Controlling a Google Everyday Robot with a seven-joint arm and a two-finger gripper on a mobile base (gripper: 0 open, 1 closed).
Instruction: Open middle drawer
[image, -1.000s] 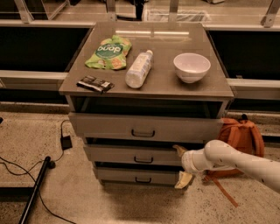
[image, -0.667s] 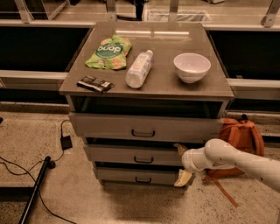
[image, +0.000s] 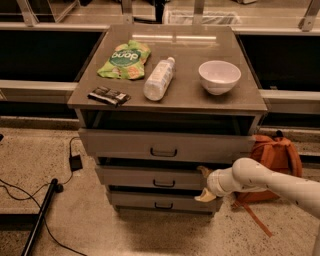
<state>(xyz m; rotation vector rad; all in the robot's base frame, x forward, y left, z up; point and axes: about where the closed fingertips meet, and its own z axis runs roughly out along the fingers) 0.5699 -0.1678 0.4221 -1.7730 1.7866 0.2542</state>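
The middle drawer (image: 135, 176) is a shallow grey front, second of three in the cabinet, with a small dark loop handle (image: 164, 184) at its centre. It sticks out slightly, less than the drawer above. My gripper (image: 204, 184) is at the right end of this drawer's front, well right of the handle, on a white arm (image: 260, 180) that reaches in from the right. Its two pale fingers are spread apart, one above (image: 203, 171) and one below (image: 205, 196), holding the drawer's front.
The taller top drawer (image: 120, 142) stands partly pulled out, and the lowest drawer (image: 132, 200) sits below. On the cabinet top are a green snack bag (image: 124, 59), a white bottle (image: 158, 79), a white bowl (image: 219, 76) and a dark bar (image: 108, 96). An orange backpack (image: 277, 155) leans at the right. Cables and a black pole (image: 40, 215) lie on the floor at the left.
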